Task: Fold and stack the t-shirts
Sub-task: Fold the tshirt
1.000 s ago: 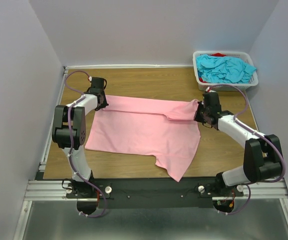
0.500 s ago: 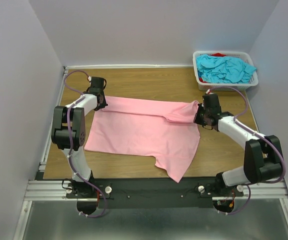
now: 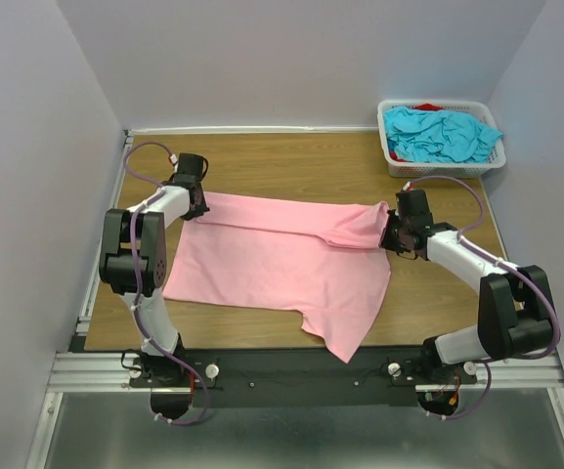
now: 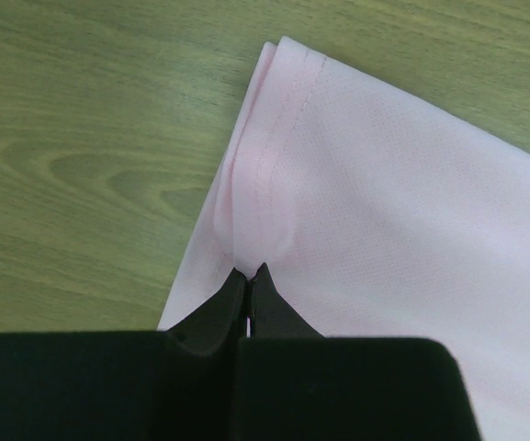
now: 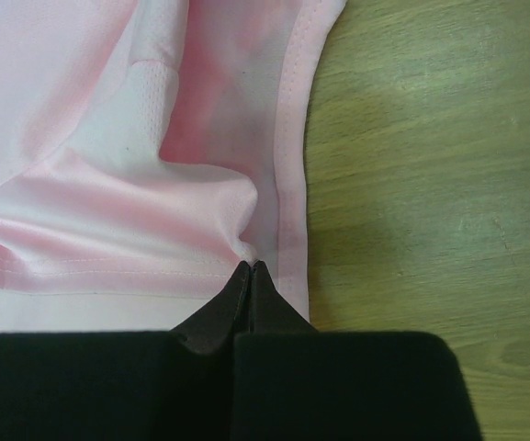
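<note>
— Does the overhead view show the grip?
— No, only the pink t-shirt [image 3: 282, 264] spread between the jaws. The wrist views show the left gripper [image 4: 248, 276] and right gripper [image 5: 249, 268] each clamped on its hem, which bunches just ahead of the tips.

A white slotted basket [image 3: 438, 167] is set at the far right corner of the wooden surface [image 3: 291, 161], which is enclosed by pale walls [image 3: 291, 59].

The left arm reaches forward with its elbow raised. The left gripper [image 3: 196, 202] sits low, jaws closed on the pink t-shirt [image 3: 282, 259]. The right arm extends forward and inward. The right gripper [image 3: 392, 233] clamps the same t-shirt.
</note>
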You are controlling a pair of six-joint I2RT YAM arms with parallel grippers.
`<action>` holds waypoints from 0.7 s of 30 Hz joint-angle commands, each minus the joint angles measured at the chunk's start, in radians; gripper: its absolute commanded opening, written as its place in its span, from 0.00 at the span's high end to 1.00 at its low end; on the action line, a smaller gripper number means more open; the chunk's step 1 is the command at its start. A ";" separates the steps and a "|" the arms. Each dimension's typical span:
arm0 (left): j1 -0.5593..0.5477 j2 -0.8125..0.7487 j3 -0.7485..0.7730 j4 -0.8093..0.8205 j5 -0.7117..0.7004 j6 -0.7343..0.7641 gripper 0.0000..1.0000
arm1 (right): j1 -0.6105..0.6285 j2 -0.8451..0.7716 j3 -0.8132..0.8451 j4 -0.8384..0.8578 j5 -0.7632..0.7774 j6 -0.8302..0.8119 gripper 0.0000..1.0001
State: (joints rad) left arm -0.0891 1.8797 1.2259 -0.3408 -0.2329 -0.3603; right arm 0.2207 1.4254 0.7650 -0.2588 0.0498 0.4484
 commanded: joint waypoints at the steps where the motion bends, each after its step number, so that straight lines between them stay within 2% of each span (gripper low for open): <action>1: 0.006 -0.039 -0.019 -0.010 -0.054 -0.014 1.00 | -0.004 -0.022 -0.018 -0.034 -0.005 0.012 0.99; 4: 0.005 -0.033 -0.028 -0.013 -0.049 -0.026 1.00 | -0.004 -0.022 -0.026 -0.039 -0.025 0.012 0.98; 5: 0.005 -0.036 -0.037 -0.015 -0.049 -0.032 1.00 | -0.006 -0.025 -0.029 -0.043 -0.039 0.010 0.94; 7: 0.006 -0.047 -0.048 -0.014 -0.052 -0.043 0.93 | -0.004 -0.034 -0.029 -0.049 -0.044 0.007 0.86; 10: 0.005 -0.091 -0.075 -0.003 -0.057 -0.058 0.72 | -0.006 -0.066 -0.014 -0.060 -0.041 0.012 0.70; 12: 0.005 -0.126 -0.094 0.005 -0.052 -0.065 0.61 | -0.006 -0.080 0.003 -0.066 -0.018 0.013 0.59; 14: 0.005 -0.154 -0.103 0.003 -0.046 -0.066 0.56 | -0.006 -0.082 0.040 -0.068 0.010 0.016 0.53; 15: 0.005 -0.163 -0.108 0.002 -0.040 -0.074 0.48 | -0.006 -0.079 0.054 -0.068 0.036 0.019 0.49; 16: 0.005 -0.184 -0.109 0.002 -0.036 -0.078 0.45 | -0.007 -0.065 0.068 -0.066 0.044 0.019 0.48; 19: 0.006 -0.229 -0.105 0.002 -0.052 -0.092 0.45 | -0.015 -0.025 0.128 -0.065 0.048 0.027 0.48; 21: 0.005 -0.266 -0.085 0.002 -0.065 -0.092 0.48 | -0.033 0.019 0.166 -0.050 0.044 0.036 0.48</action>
State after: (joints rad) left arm -0.0872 1.6802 1.1206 -0.3416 -0.2558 -0.4297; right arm 0.2134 1.3937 0.8700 -0.3149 0.0559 0.4637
